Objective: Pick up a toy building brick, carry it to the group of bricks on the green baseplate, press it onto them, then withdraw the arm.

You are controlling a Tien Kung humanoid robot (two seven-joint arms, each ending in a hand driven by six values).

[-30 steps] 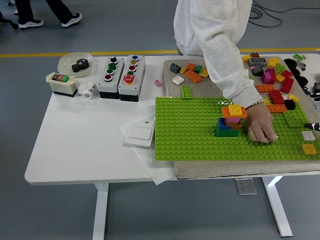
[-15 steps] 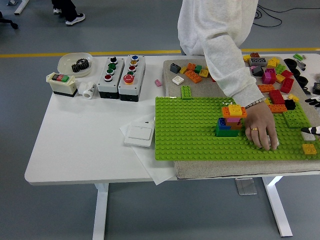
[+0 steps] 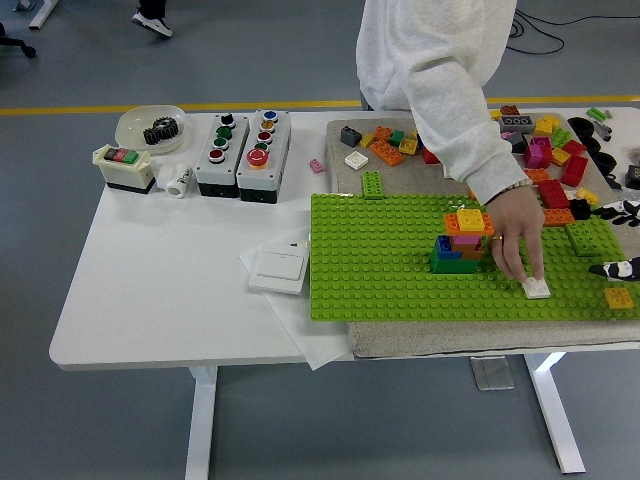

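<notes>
A small stack of bricks [image 3: 462,242], orange and yellow on top of pink, blue and green, stands on the green baseplate [image 3: 380,260]. A person at the far side reaches down over the plate. Their hand [image 3: 518,235] presses fingers on a white brick [image 3: 536,288] just right of the stack. Only a black and white sliver of my right hand [image 3: 624,268] shows at the right edge, low over the plate near a yellow brick [image 3: 618,298]. My left arm is out of view.
Loose bricks lie behind the plate [image 3: 385,148] and in a pile at the back right [image 3: 550,150]. A green brick [image 3: 372,184] sits at the plate's far edge. Two button boxes [image 3: 240,150], a bowl of gears [image 3: 150,128] and a white switch [image 3: 278,270] occupy the left.
The person kept their hand at the white brick beside the stack. My right hand moved slightly further in over the plate.
</notes>
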